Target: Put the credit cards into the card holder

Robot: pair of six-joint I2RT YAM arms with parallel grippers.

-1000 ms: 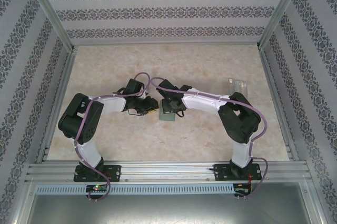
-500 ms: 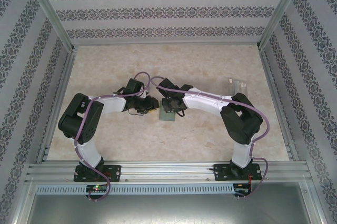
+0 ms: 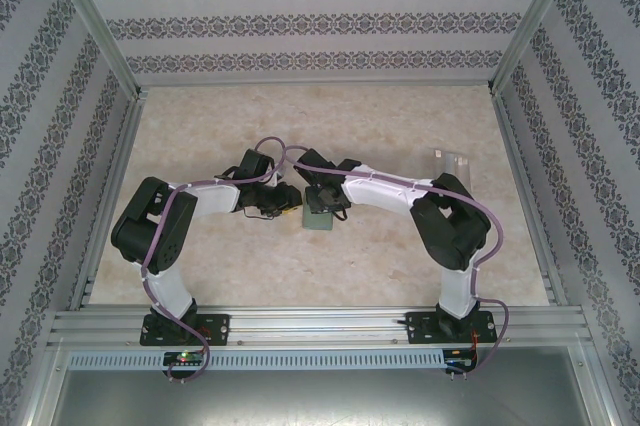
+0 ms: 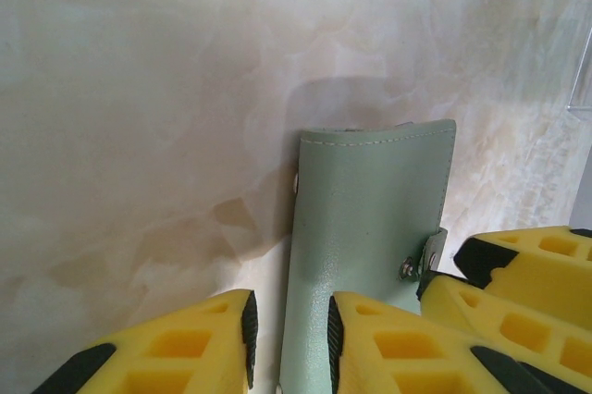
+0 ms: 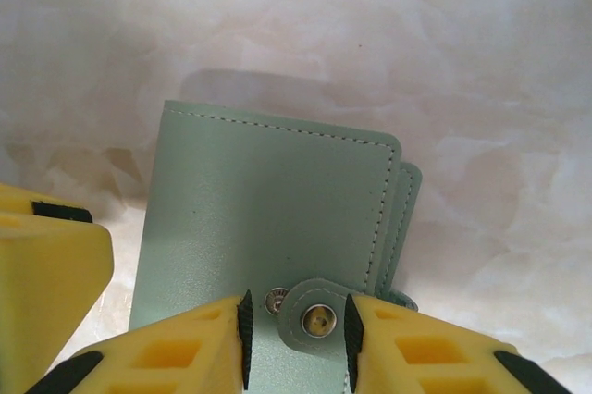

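Observation:
The sage-green card holder [image 3: 320, 219] lies folded on the table between both arms. In the left wrist view my left gripper [image 4: 289, 320] straddles the left edge of the card holder [image 4: 370, 218], jaws partly open; its right pad rests over the cover and its left pad is over bare table. My right gripper [image 5: 297, 320] is open, its pads on either side of the snap tab [image 5: 317, 318], which lies loose beside its stud on the card holder [image 5: 268, 209]. The credit cards [image 3: 452, 160] lie pale near the right wall, far from both grippers.
Metal frame rails [image 3: 320, 321] run along the near edge and patterned walls [image 3: 320, 26] close in the other three sides. The two grippers crowd together over the holder, the right one's yellow fingers [image 4: 527, 269] showing in the left wrist view.
My right gripper's jaws have opened from shut around the snap tab. The right arm has shifted slightly left. The left arm and the holder stay put.

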